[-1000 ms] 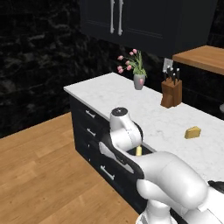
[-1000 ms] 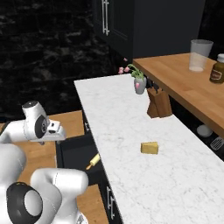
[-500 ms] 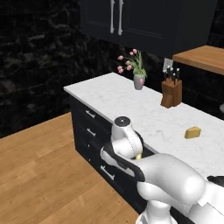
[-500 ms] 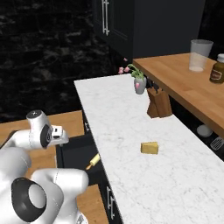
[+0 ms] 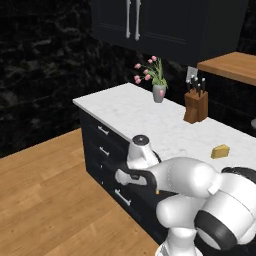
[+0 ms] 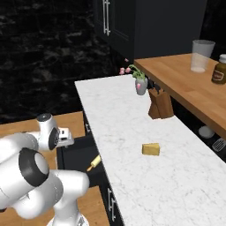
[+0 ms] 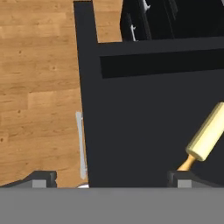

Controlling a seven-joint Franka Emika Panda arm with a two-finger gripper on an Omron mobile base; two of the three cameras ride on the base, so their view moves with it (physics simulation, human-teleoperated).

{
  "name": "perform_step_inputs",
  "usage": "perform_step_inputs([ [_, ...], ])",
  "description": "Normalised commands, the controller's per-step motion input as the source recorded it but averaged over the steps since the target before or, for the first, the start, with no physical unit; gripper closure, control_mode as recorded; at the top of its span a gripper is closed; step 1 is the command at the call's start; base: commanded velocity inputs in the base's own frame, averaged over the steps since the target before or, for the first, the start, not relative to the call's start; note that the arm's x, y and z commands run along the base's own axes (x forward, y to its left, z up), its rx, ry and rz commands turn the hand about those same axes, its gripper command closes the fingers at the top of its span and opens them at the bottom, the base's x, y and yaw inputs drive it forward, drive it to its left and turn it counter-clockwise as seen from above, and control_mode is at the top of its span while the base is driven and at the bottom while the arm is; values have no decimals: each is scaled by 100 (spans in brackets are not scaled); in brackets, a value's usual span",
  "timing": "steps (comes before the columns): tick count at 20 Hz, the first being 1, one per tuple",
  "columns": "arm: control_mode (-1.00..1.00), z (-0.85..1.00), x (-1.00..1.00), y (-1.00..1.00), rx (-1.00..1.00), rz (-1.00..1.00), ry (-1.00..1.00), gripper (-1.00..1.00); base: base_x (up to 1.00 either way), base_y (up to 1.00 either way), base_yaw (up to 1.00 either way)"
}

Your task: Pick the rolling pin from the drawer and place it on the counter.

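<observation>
Hovering over the open drawer [image 7: 144,131], the pincer [image 7: 111,179] stands spread wide with nothing between its tips; one tip [image 7: 41,178] sits out over the wooden floor [image 7: 39,87] past the drawer's front wall, the other [image 7: 183,178] over the dark interior. The rolling pin [image 7: 206,133] lies on the drawer bottom toward the side nearest the bench, slanted, with an orange handle just above that inner tip. In the right base view the pin [image 6: 93,163] shows as a pale stick in the drawer [image 6: 79,154], just beside the bench [image 6: 145,176] edge.

The step in hand looks like the approach to the grasp, and the pincer is not yet centred on it (the front wall sits roughly between the tips). A good move would shift the hand across toward the pin, turn the wrist so the jaws straddle the pale barrel crosswise rather than the thin handle, then descend clear of the drawer walls. The round barrel may roll if one tip touches first. A yellow wedge [image 6: 151,149] and a knife block [image 6: 160,104] share the bench, with bare marble near its front edge.
</observation>
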Motion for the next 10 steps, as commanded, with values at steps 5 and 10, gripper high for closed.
perform_step_inputs([
  [5,-100,-16,4,21,-1,0,12,-100,0,0,0],
  [10,-100,-30,0,6,0,0,1,-100,0,0,0],
])
